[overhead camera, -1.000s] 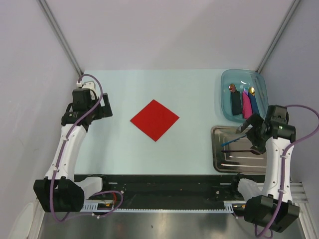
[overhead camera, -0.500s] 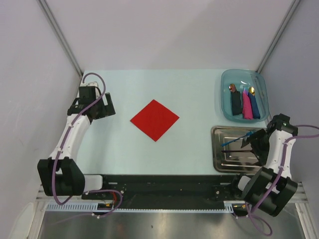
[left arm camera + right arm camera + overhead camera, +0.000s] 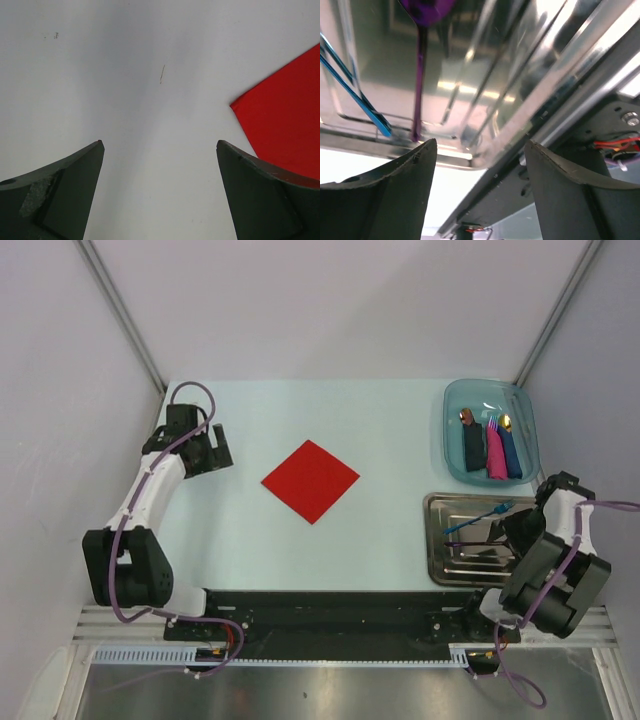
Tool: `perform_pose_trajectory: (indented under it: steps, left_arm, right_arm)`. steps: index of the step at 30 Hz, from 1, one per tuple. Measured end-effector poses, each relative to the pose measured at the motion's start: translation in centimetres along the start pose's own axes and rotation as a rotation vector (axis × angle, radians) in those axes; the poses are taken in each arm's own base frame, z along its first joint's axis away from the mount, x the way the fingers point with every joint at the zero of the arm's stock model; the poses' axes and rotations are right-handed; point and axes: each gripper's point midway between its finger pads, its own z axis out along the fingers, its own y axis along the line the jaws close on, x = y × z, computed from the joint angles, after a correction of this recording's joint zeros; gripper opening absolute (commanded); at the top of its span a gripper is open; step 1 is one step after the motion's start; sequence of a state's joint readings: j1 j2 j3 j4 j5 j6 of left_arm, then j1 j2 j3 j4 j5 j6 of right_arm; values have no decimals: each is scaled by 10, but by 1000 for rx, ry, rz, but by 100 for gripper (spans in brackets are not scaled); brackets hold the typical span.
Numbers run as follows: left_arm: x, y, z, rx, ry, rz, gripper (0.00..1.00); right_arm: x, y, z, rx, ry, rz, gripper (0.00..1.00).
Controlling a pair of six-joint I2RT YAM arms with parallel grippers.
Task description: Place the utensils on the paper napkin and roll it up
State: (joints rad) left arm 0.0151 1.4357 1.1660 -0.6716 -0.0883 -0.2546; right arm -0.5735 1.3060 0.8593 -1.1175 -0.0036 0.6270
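A red paper napkin (image 3: pixel 310 481) lies flat in the middle of the table; its corner shows in the left wrist view (image 3: pixel 285 125). The bright blue utensil (image 3: pixel 478 519) and the purple-bowled spoon (image 3: pixel 472 544) lie in a metal tray (image 3: pixel 432 540) at the right. In the right wrist view the blue utensil (image 3: pixel 355 95) and the purple spoon (image 3: pixel 419 85) lie side by side on the tray floor. My right gripper (image 3: pixel 480 142) is open and empty, low over the tray's right side (image 3: pixel 508 530). My left gripper (image 3: pixel 222 452) is open and empty, left of the napkin (image 3: pixel 160 150).
A blue plastic tray (image 3: pixel 455 400) at the back right holds black, pink and blue rolled napkins with copper and gold spoon heads poking out. The metal tray's rim (image 3: pixel 470 160) and the table's front rail lie close under my right gripper.
My right arm has folded down and back, bringing its gripper lower beside the metal tray. My left arm has lowered its gripper slightly, left of the napkin. Both grippers stay open and empty.
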Motion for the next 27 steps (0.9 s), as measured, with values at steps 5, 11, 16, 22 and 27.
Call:
perform_pose_trajectory:
  steps: [5,11,16,22,27]
  left_arm:
    - [-6,2,2,-25,1,-4,100]
    - [-12,4,15,-64,30,-16,100]
    - [-10,7,24,-91,60,-24,100]
    - [-11,10,30,-117,74,-20,100]
    - [-7,12,34,-135,98,-15,100]
  right_arm:
    - [-20,14,5,4,-13,28,72]
    - [-43,26,8,30,-40,30,68]
    - [-55,38,12,54,-50,-2,68]
    - [-52,46,24,93,-30,-52,66]
    - [-44,44,36,121,-6,-73,65]
